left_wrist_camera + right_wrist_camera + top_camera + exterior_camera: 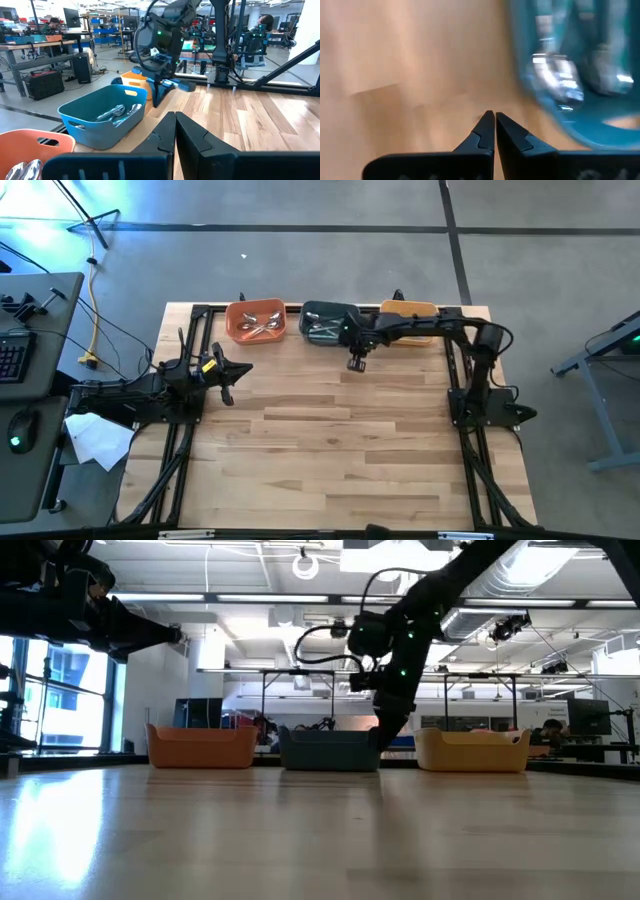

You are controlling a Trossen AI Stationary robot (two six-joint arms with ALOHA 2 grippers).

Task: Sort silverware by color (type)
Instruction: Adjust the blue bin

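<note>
Basically done: metal-headed silverware (262,327) sits in bowls, right gripper (356,363) beside rectangular teal plastic bowl (309,312), pinched closed, empty.

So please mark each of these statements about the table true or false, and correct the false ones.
1. Three bowls stand in a row along the far edge of the table. True: orange bowl, teal bowl, yellow bowl.
2. The right pincer holds a spoon. False: it is shut on nothing, beside the teal bowl.
3. Silverware lies in the teal bowl. True.
4. The left pincer is wide open. False: it is shut, at the table's left side.
5. Forks lie scattered on the bare wood. False: none show there.
</note>
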